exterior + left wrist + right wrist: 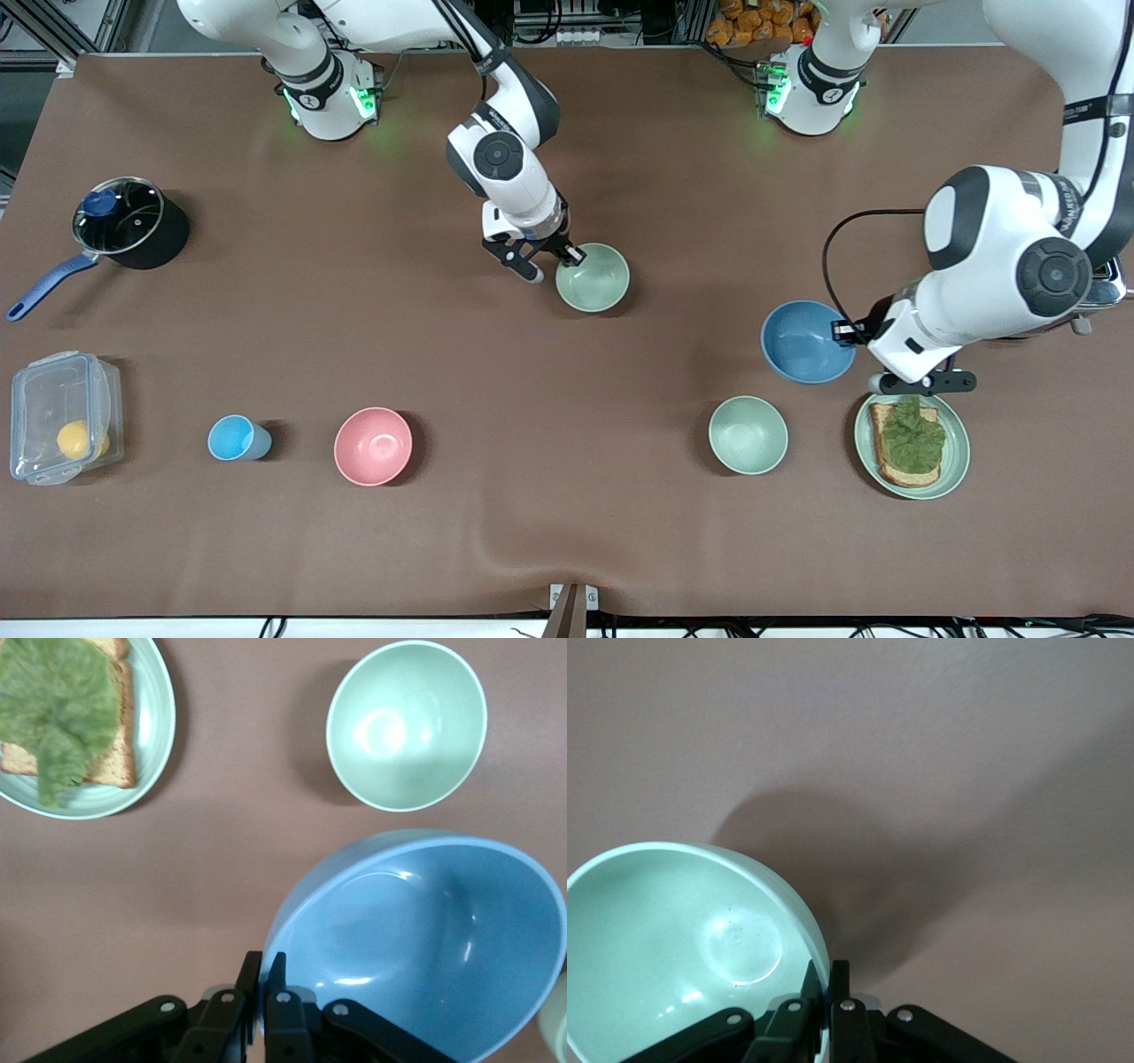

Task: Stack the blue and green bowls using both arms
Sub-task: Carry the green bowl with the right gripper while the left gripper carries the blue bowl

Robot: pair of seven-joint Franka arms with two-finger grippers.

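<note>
The blue bowl (802, 344) is in my left gripper (842, 332), which is shut on its rim at the left arm's end of the table. In the left wrist view the fingers (264, 970) pinch the rim and the blue bowl (425, 939) hangs tilted above the cloth. The green bowl (593, 277) is near the table's middle. My right gripper (572, 257) is shut on its rim. In the right wrist view the jaws (828, 979) clamp the green bowl (673, 939), and its shadow falls apart from it on the cloth.
A paler mint bowl (748, 434) stands nearer the front camera than the blue bowl, beside a mint plate (955, 470) with toast and lettuce. A pink bowl (373, 446), a light-blue cup (235, 438), a clear box (62, 416) and a lidded pot (133, 221) stand toward the right arm's end.
</note>
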